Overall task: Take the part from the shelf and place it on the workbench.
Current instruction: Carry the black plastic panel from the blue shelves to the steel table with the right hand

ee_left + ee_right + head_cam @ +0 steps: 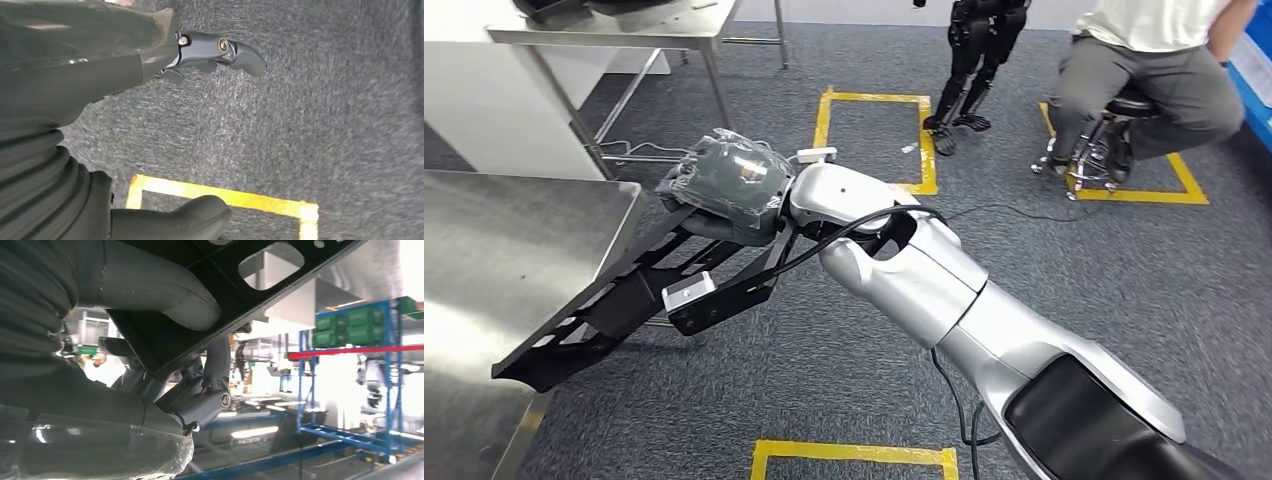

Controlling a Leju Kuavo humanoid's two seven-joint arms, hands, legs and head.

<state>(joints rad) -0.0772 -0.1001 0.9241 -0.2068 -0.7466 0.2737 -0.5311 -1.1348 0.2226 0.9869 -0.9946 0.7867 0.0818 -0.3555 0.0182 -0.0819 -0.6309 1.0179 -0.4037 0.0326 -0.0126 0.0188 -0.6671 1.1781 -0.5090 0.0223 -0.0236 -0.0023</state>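
Over the steel desk (504,260) edge, the right hand (729,185) grips a black perforated part (624,300), apparently underneath; left hand (75,75) hangs above carpet (325,125), fingers (220,50) released.

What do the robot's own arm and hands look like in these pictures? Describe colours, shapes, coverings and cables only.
The right arm has smooth, rounded silver shells with a black panel near the shoulder and a black cable looping along it. The right hand is dark grey under clear plastic wrap. The left hand has a grey ribbed cover, a thick grey thumb and darker screwed fingers.
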